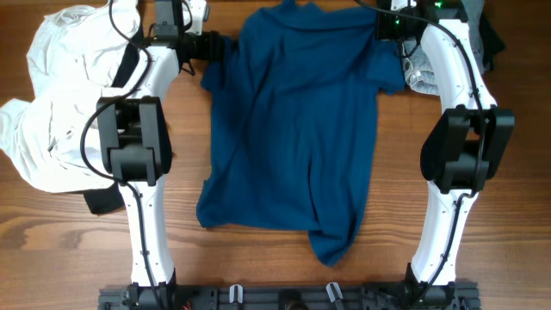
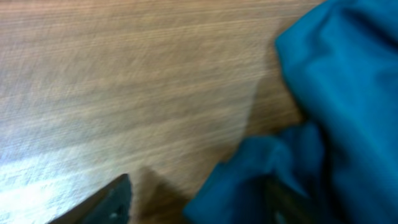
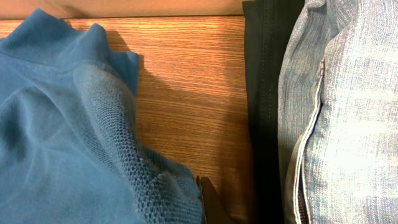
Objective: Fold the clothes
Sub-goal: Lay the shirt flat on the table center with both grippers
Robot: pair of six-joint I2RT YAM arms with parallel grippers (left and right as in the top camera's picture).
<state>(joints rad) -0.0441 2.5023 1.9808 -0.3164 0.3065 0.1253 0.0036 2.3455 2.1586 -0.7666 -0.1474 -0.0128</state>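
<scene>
Wooden table (image 1: 258,271) holds one blue shirt (image 1: 293,129), spread out mid-table between two arms. The left gripper (image 1: 211,47) sits at its sleeve and the right gripper (image 1: 392,26) at the far shoulder; only the right has pinched cloth. The fold looks barely begun, and the left still needs a firm hold first. Nearby lie one white heap (image 1: 52,95), one denim piece (image 1: 422,79) and two black pieces (image 1: 102,200).

Plain dark-blue shirt (image 1: 293,129); left of it white clothes (image 1: 52,112), right of it pale washed denim (image 3: 348,112) and black cloth (image 3: 264,93). Desk (image 1: 52,241) brown, wood-grained.
</scene>
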